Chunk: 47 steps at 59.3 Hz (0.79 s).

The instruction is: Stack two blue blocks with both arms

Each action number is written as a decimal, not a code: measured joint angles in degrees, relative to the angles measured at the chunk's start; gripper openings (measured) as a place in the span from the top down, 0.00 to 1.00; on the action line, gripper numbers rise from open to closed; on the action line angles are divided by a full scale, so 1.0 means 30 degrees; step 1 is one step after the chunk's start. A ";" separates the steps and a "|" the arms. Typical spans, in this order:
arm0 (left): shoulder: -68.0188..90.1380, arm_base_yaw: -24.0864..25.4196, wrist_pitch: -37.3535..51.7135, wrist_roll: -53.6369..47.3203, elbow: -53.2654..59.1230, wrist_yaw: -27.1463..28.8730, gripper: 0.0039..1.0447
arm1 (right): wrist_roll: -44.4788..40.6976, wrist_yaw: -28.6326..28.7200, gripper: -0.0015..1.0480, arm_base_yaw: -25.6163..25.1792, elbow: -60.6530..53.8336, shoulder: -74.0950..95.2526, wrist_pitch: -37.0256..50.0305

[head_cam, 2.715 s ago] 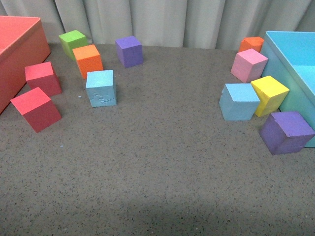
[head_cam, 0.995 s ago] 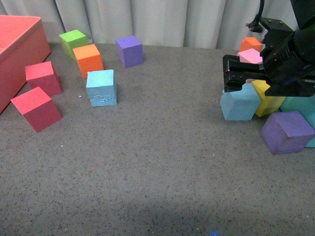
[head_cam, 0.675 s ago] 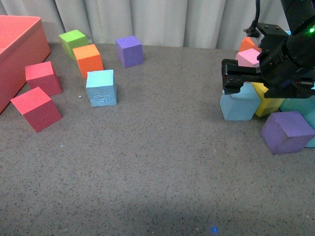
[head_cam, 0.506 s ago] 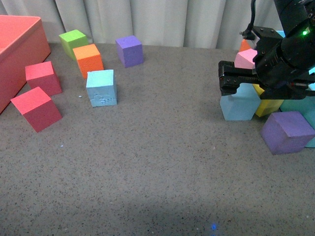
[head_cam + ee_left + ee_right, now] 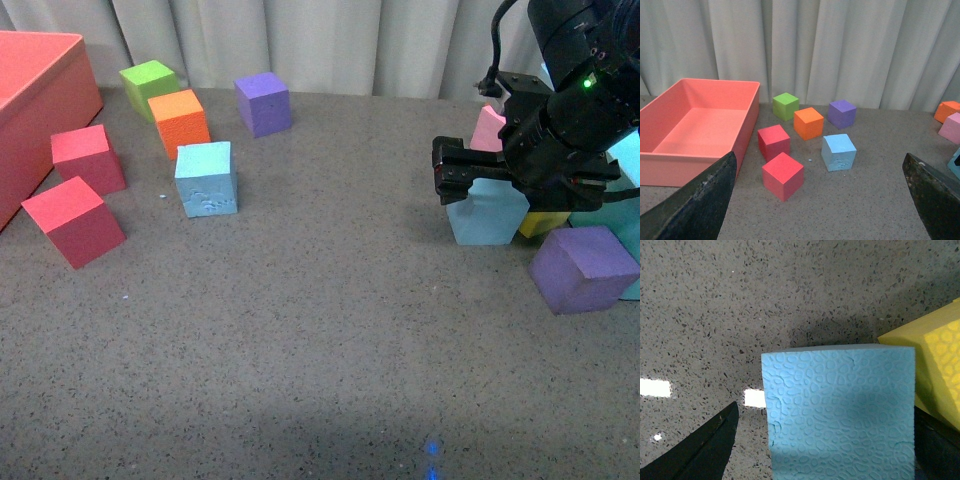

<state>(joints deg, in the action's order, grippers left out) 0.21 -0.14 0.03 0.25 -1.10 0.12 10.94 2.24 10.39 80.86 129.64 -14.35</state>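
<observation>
The scuffed blue block (image 5: 206,178) sits on the grey table at the left; it also shows in the left wrist view (image 5: 838,152). The smooth blue block (image 5: 486,212) sits at the right, beside a yellow cube (image 5: 545,223). My right gripper (image 5: 480,180) is open and hangs just over this block, its jaws straddling the top. In the right wrist view the block (image 5: 840,410) fills the gap between the two fingers (image 5: 705,450). My left gripper (image 5: 822,200) is open and empty, well back from the scuffed block; the left arm is out of the front view.
A red box (image 5: 35,110) stands far left, with two red cubes (image 5: 75,220), an orange cube (image 5: 179,123), a green cube (image 5: 148,85) and a purple cube (image 5: 264,103) nearby. At right are a pink cube (image 5: 487,130), a purple cube (image 5: 583,268) and the cyan box (image 5: 630,160).
My right arm came into view at the right and moved left and down over the smooth blue block. The blocks have not moved.
</observation>
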 joint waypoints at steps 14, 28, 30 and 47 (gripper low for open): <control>0.0000 0.0000 0.0000 0.0000 0.0000 0.0000 0.06 | 0.0000 -0.0168 0.30 0.0022 0.0517 0.0437 -0.0474; 0.0000 0.0000 0.0000 0.0000 0.0000 0.0000 0.06 | -0.0058 -0.0444 0.56 0.0029 0.1107 0.0685 -0.0896; 0.0000 0.0000 0.0000 0.0000 0.0000 0.0000 0.06 | -0.0066 -0.0481 0.56 0.0029 0.1107 0.0685 -0.0911; 0.0000 0.0000 0.0000 0.0000 0.0000 0.0000 0.06 | -0.0459 0.0459 0.60 0.0670 0.0707 0.0117 -0.0357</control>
<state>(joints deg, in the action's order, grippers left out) 0.21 -0.14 0.03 0.25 -1.10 0.12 9.56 3.62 12.40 82.98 129.99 -15.42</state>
